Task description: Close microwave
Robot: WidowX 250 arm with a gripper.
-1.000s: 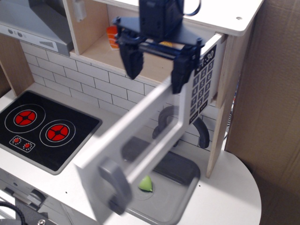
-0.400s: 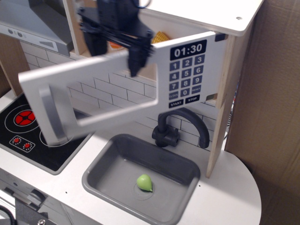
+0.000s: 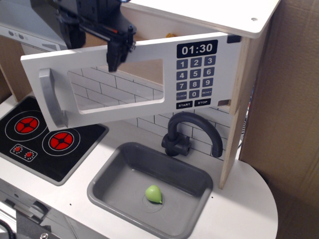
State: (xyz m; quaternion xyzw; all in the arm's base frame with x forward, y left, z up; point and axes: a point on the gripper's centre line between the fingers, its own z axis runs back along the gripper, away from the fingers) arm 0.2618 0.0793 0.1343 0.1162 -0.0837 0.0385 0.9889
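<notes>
The microwave is a light-wood box with a black 01:30 display and a number keypad. Its white door with clear window and grey curved handle stands about half open, its handle end still well out. My gripper is at the door's top edge at upper left, open. One dark finger hangs in front of the door. The other finger is further left, near the door's top edge. The microwave's inside is mostly hidden.
A grey slanted range hood is at upper left. A black stove with red burners lies below it. A grey sink holds a green object. A dark faucet stands behind the sink. A cardboard wall is at right.
The door has swung from wide open, pointing at the camera, round to about half open. My gripper has moved left and back along with the door's top edge.
</notes>
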